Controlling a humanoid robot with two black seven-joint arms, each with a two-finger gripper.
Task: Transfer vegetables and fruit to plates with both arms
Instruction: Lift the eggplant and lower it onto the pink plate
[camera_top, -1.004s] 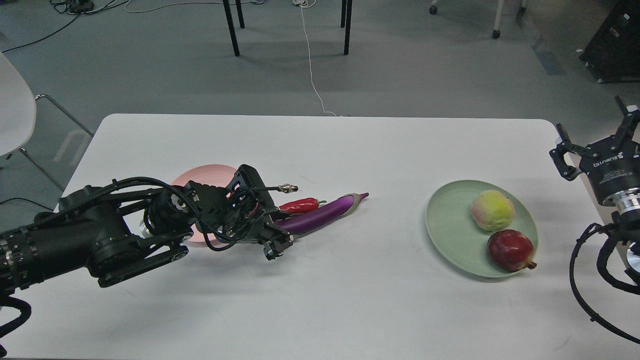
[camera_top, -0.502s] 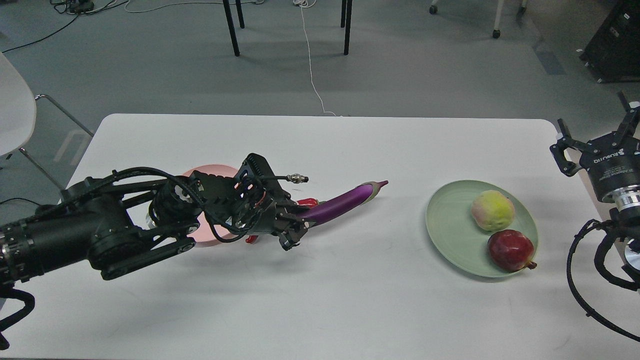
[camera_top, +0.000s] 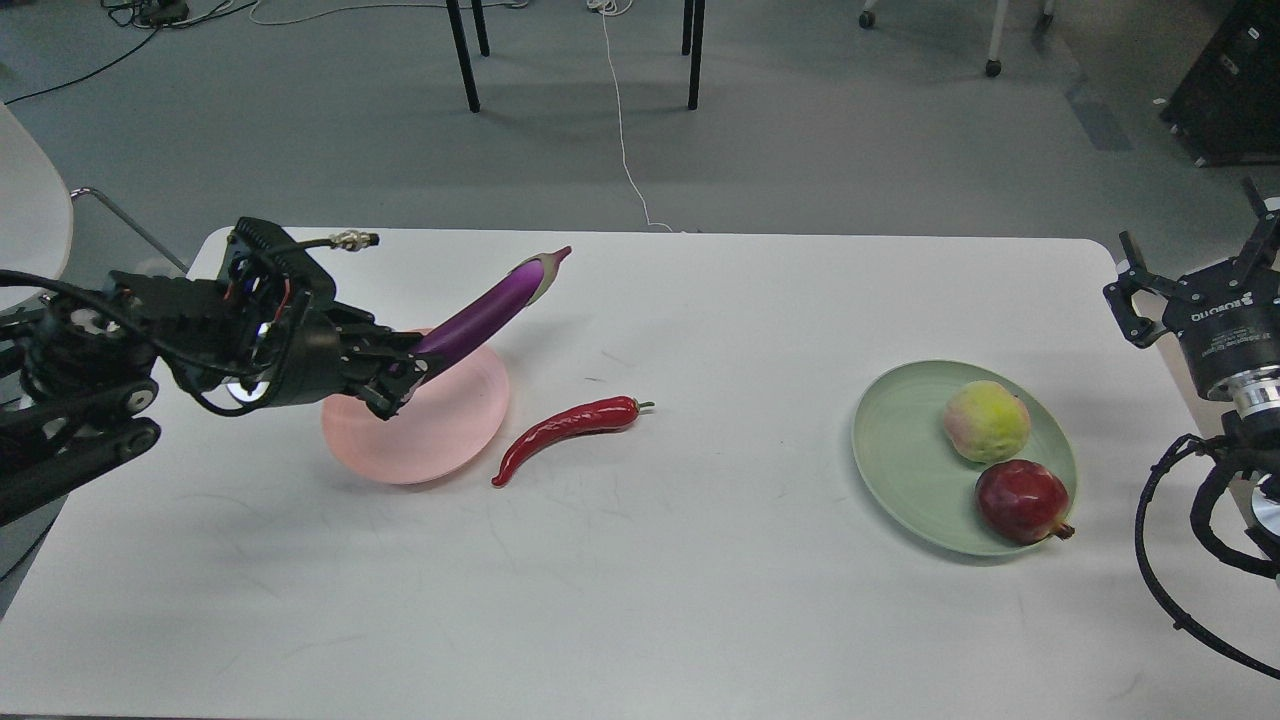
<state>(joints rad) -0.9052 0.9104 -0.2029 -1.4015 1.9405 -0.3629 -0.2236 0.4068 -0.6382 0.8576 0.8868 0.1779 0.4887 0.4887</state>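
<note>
My left gripper (camera_top: 400, 372) is shut on the thick end of the purple eggplant (camera_top: 487, 309) and holds it tilted up above the pale pink plate (camera_top: 440, 425). The red chili pepper (camera_top: 567, 427) lies on the table just right of that plate. The pale green plate (camera_top: 900, 450) at the right holds the yellow-green peach-like fruit (camera_top: 986, 420) and the dark red pomegranate (camera_top: 1022, 500). My right gripper (camera_top: 1190, 265) is open and empty at the table's right edge, beyond the green plate.
The white table (camera_top: 700, 600) has rounded far corners. A white chair (camera_top: 30, 220) stands off its left end. Black table legs (camera_top: 462, 55) and a white cable (camera_top: 625, 150) are on the floor behind.
My left gripper has lifted the eggplant and carried it left and back to above the pink plate. The chili has stayed in place and now lies uncovered on the table. The right arm barely moved.
</note>
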